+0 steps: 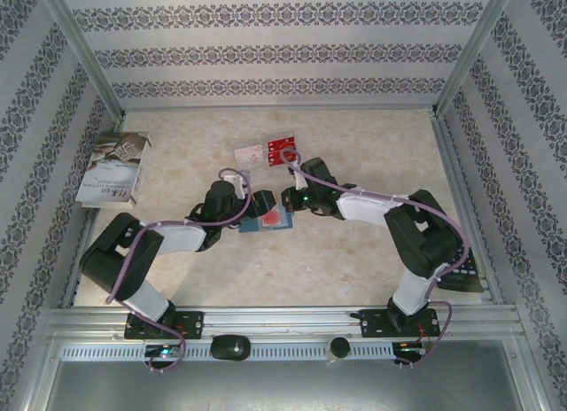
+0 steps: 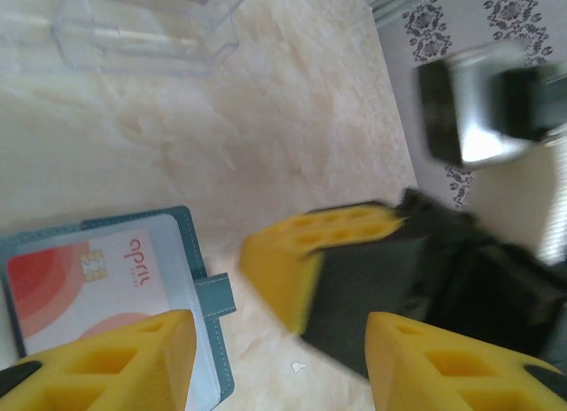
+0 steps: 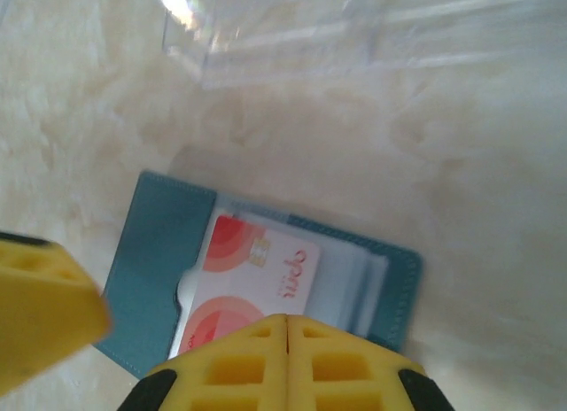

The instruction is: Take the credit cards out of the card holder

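A: Where's stuff?
B: Mid table (image 1: pixel 354 252), card holder (image 3: pixel 146 260) lies open, red card (image 3: pixel 266 269) in its pocket.
A: Grippers?
B: L gripper (image 2: pixel 279 349) approx half open at holder's tab edge. R gripper (image 3: pixel 288 327) shut at card's edge; can't tell if gripping.
A: Step?
B: Prob pulling a card. Next: L pins holder, R slides card out.

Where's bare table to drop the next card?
Bare: the back right, between the clear tray and the right wall; also the near strip between the card holder and the front rail. Crowded: mid-table, left arm and right arm over the holder.
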